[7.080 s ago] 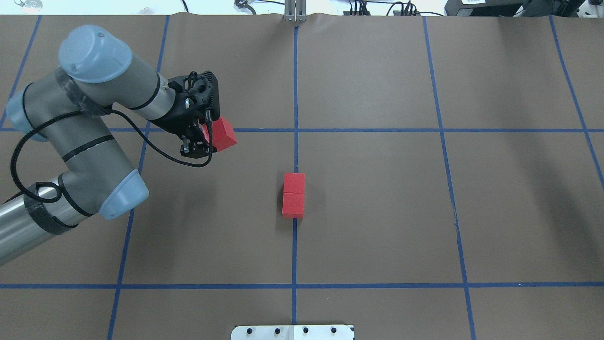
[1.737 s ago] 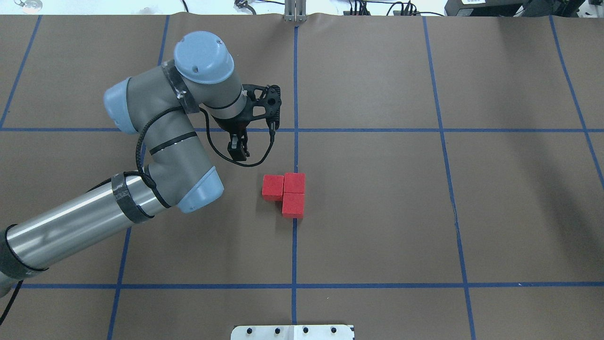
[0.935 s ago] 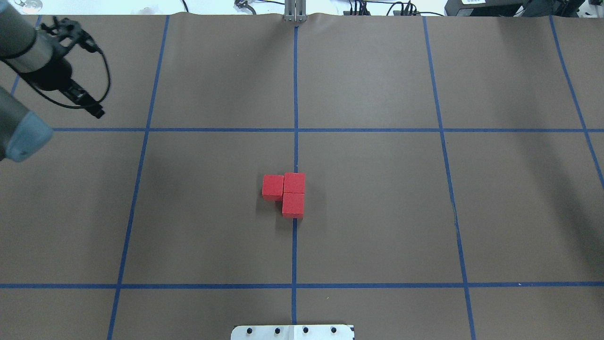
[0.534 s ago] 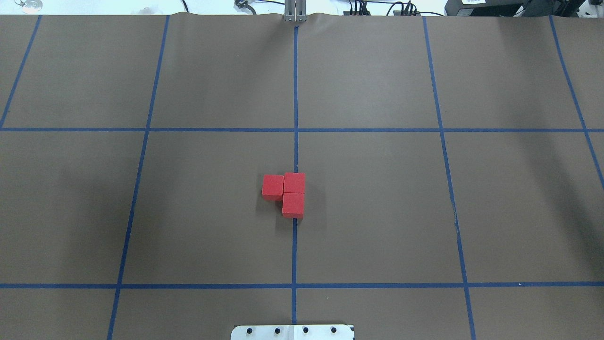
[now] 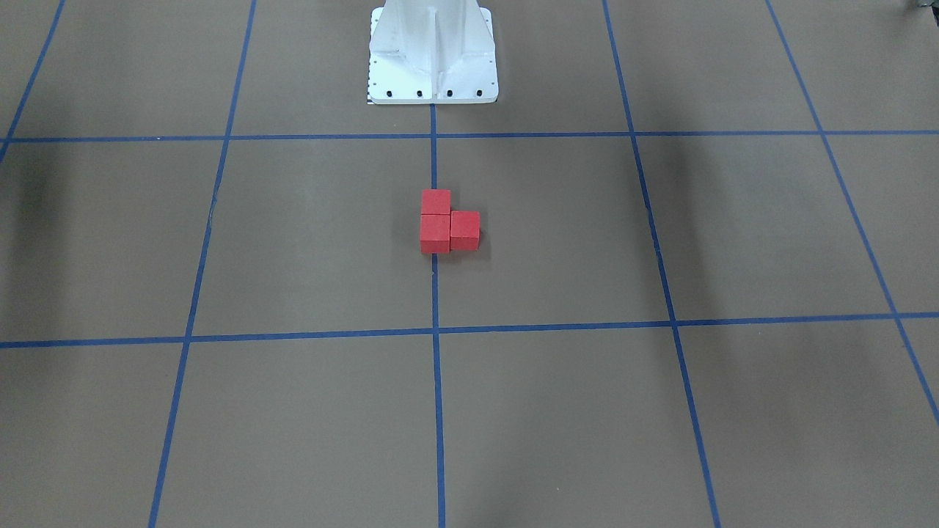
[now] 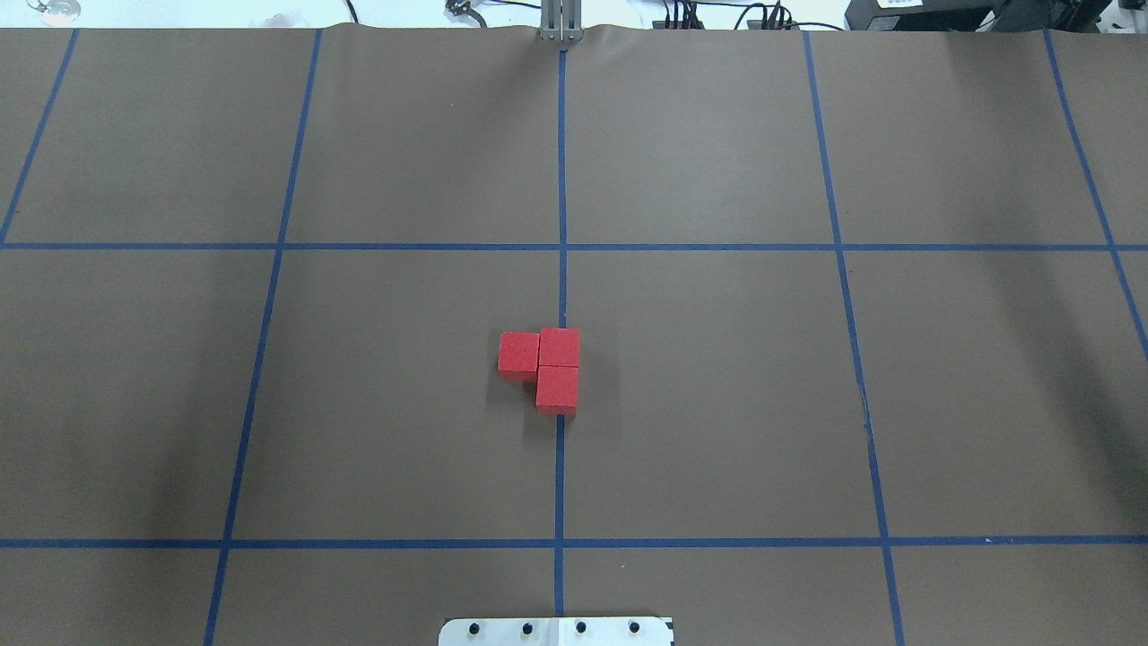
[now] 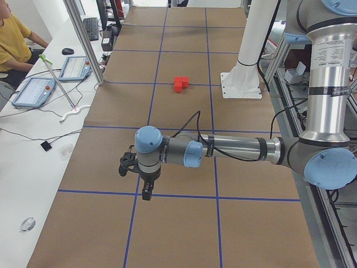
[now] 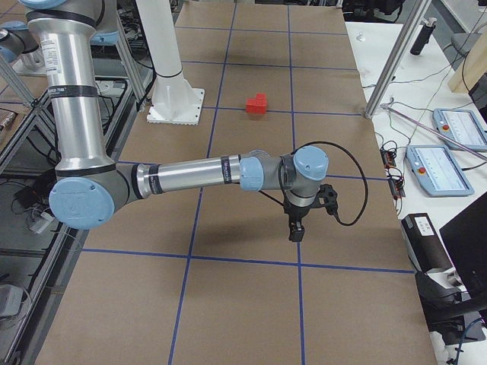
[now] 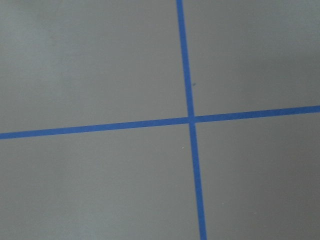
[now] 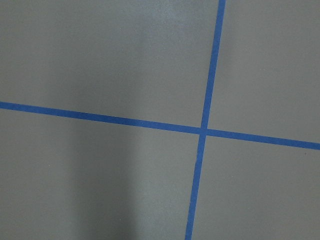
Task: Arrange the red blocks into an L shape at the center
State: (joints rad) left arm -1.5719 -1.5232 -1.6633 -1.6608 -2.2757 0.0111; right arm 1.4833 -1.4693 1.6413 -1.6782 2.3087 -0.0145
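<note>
Where the red blocks lie: the red blocks sit at the table's centre, all three touching. Two form a column on the middle blue tape line. The side cube presses against the far one on the robot's left side.
Shape: I judge the L as formed. The side cube looks a shade out of line with its neighbour, but their faces meet.
Handling: I expect these cubes to be light and rigid, with matte faces that give the pads decent friction. They are small, so there is little margin for a crooked approach.
Where to hold: if the side cube needs a nudge, I would pinch its near and far faces, which are free. Its right face is shut in by the neighbour. A finger coming down in the seam would likely shove the column off the line.
Table: brown paper ruled into large squares by the tape. The white robot pedestal stands just behind the middle line, near the cluster.
Left gripper: the left gripper hangs well above the paper near a tape crossing, well apart from the blocks. It shows only in the side view, so I cannot tell how its fingers stand. Its wrist camera shows only paper and tape.
Right gripper: the right gripper hangs likewise toward the opposite end, well apart from the blocks. I cannot tell its finger state either.
Beyond the table: an operator in yellow sits at a side bench with control tablets.
</note>
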